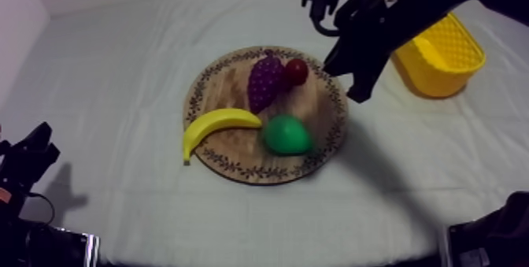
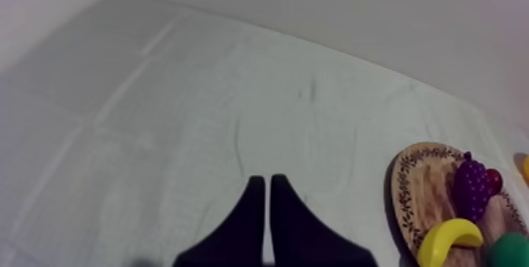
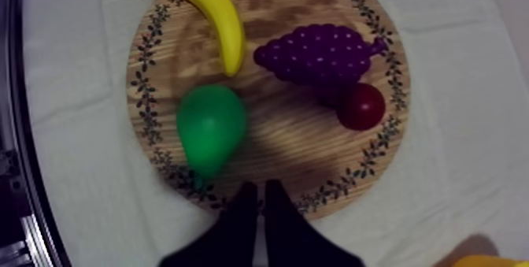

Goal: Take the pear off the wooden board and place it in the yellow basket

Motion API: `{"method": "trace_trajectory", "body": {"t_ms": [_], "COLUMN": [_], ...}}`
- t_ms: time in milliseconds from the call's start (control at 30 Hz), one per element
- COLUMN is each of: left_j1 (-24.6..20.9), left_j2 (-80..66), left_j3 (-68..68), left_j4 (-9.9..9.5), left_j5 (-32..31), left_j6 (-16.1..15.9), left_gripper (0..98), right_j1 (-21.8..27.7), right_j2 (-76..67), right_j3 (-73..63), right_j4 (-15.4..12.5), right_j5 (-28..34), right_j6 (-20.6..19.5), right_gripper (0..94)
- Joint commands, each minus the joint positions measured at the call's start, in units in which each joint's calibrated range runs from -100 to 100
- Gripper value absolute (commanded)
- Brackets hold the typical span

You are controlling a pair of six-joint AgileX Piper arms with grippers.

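The green pear [image 1: 286, 135] lies on the near right part of the round wooden board [image 1: 228, 89], beside the banana [image 1: 216, 124], the grapes [image 1: 265, 81] and the small red fruit [image 1: 297, 71]. My right gripper [image 1: 358, 89] hangs above the board's right rim, a short way from the pear. In the right wrist view its fingers [image 3: 260, 191] lie together as a narrow wedge, shut on nothing, over the rim next to the pear [image 3: 210, 127]. The yellow basket [image 1: 441, 57] stands at the right. My left gripper [image 1: 33, 150] rests low at the left, shut [image 2: 262, 185].
The left wrist view looks across bare cloth to the board [image 2: 413, 187] with the grapes [image 2: 471, 187] and banana [image 2: 445, 242]. The right arm reaches across in front of the basket. White cloth lies open left of and in front of the board.
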Motion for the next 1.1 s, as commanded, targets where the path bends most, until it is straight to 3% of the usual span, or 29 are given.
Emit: {"method": "trace_trajectory", "body": {"t_ms": [0, 200, 367, 567, 1067], "left_j1": [0.0, 0.0, 0.0, 0.0, 0.0], "left_j2": [0.0, 0.0, 0.0, 0.0, 0.0], "left_j3": [-0.1, -0.1, -0.1, -0.1, -0.1], "left_j4": [-0.01, -0.01, -0.01, -0.01, -0.01], "left_j5": [0.0, 0.0, 0.0, 0.0, 0.0], "left_j6": [0.0, 0.0, 0.0, 0.0, 0.0], "left_gripper": [0.1, 0.1, 0.1, 0.1, 0.1], "right_j1": [0.0, -0.6, -2.0, -2.6, -4.5], "right_j2": [1.2, 3.8, 6.6, 10.5, 21.9], "right_j3": [-0.2, -0.9, -2.0, -3.5, -5.7], "right_j4": [-0.1, 0.8, 2.3, 1.8, 1.3], "right_j5": [-0.3, -0.7, -0.6, -0.8, -3.5], "right_j6": [0.1, -1.1, -3.1, -3.0, -2.7], "right_gripper": [19.6, 61.7, 80.2, 84.7, 85.4]}}
